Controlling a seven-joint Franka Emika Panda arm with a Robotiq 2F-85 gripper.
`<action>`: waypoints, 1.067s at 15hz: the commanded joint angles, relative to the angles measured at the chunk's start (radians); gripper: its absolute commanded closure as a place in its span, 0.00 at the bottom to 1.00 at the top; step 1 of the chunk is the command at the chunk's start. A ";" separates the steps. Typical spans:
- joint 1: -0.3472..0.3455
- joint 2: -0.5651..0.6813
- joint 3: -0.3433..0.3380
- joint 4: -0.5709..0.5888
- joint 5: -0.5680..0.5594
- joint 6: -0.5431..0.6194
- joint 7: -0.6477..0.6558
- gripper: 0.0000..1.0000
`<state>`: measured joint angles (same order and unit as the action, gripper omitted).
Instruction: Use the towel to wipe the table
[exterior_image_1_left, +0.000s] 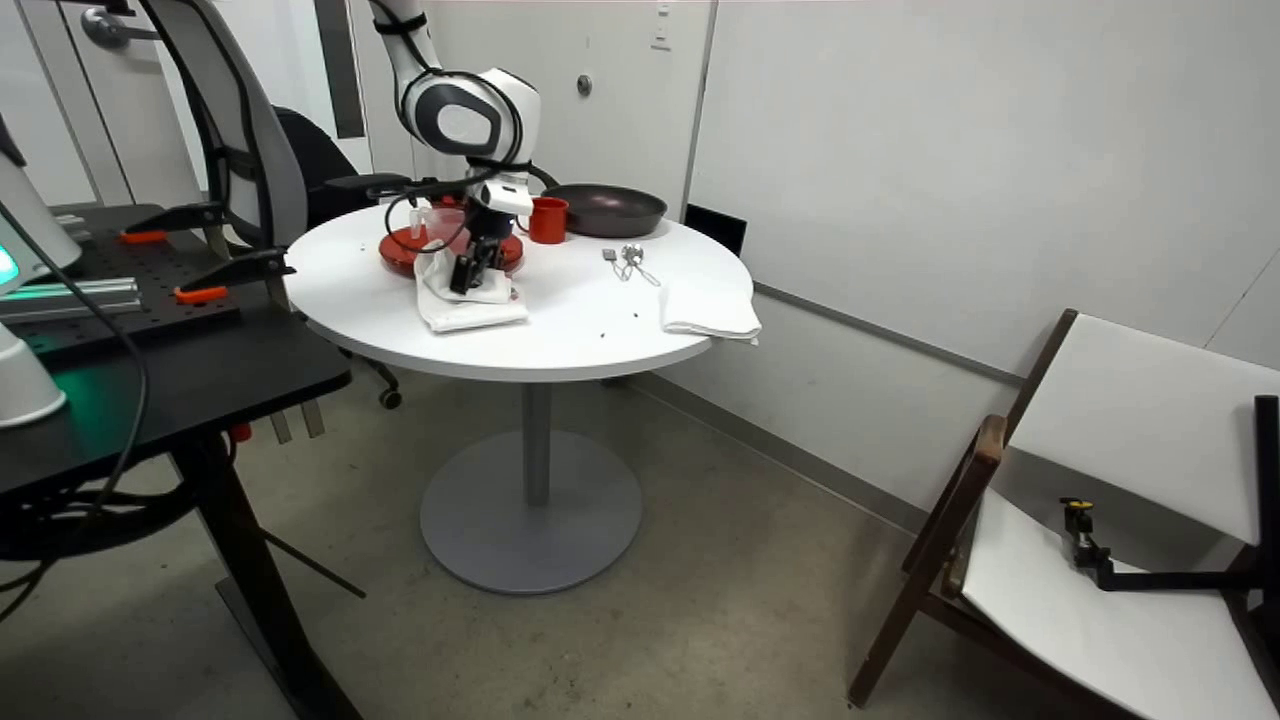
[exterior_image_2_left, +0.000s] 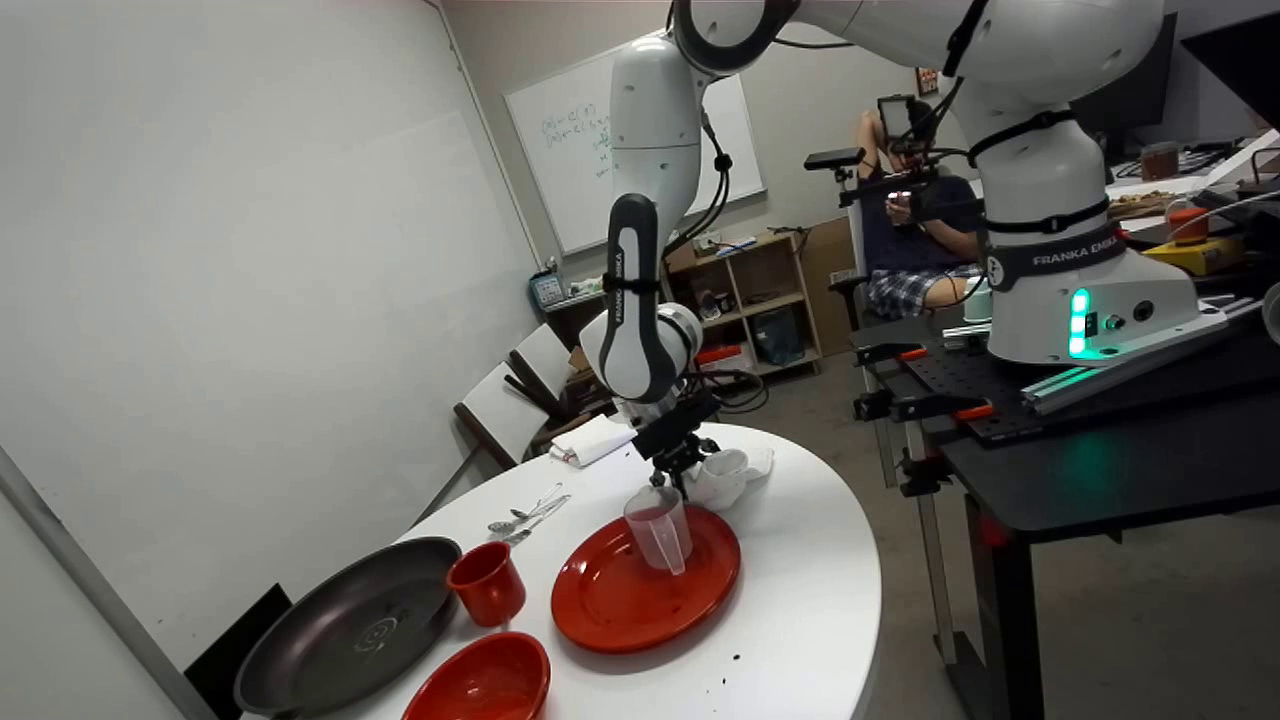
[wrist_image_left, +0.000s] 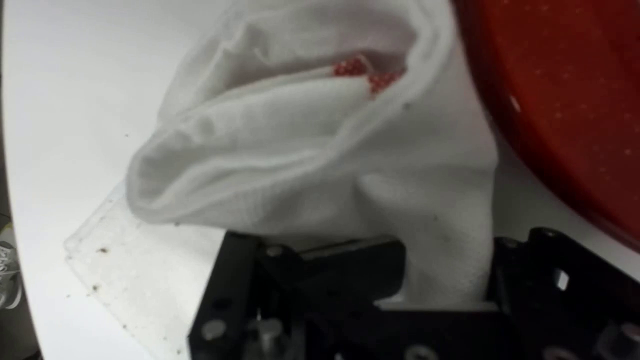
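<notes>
In an exterior view, far edge of the round white worktop (exterior_image_1_left: 580, 295) as 12, the red plate (exterior_image_1_left: 398, 256) at 11 is my first worry. Its rim is just beside the bunched towel (wrist_image_left: 350, 175), at 3 o'clock to it in the wrist view; can't tell if they touch. A sweep that way shoves the plate, and the clear cup (exterior_image_2_left: 660, 530) standing on it could topple. Towel's down on the worktop around 8, and the claw (wrist_image_left: 449, 262) is clamped on it. Most of it is crumpled loose outside the grip, so drag could roll it under or tug it free. No idea if the flat white layer (wrist_image_left: 145, 280) underneath is the same towel; if it's separate, it might tag along. Next, the dark specks (exterior_image_1_left: 636, 315) toward 4 or 5: press too lightly and they'd probably just scatter. A wide pass could snag the metal utensils (exterior_image_1_left: 633, 258) at 2. Last, the folded white cloth (exterior_image_1_left: 710, 315) near 4 looks to overhang the edge, so one nudge could drop it.
</notes>
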<state>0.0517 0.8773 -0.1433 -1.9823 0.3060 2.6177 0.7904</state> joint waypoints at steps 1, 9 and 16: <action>-0.004 0.073 0.013 0.094 -0.004 0.020 -0.002 1.00; 0.003 0.123 -0.009 0.187 -0.017 0.024 0.013 1.00; 0.010 0.188 -0.044 0.311 -0.024 0.028 0.046 1.00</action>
<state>0.0540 0.9800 -0.1675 -1.7634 0.3015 2.6191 0.7972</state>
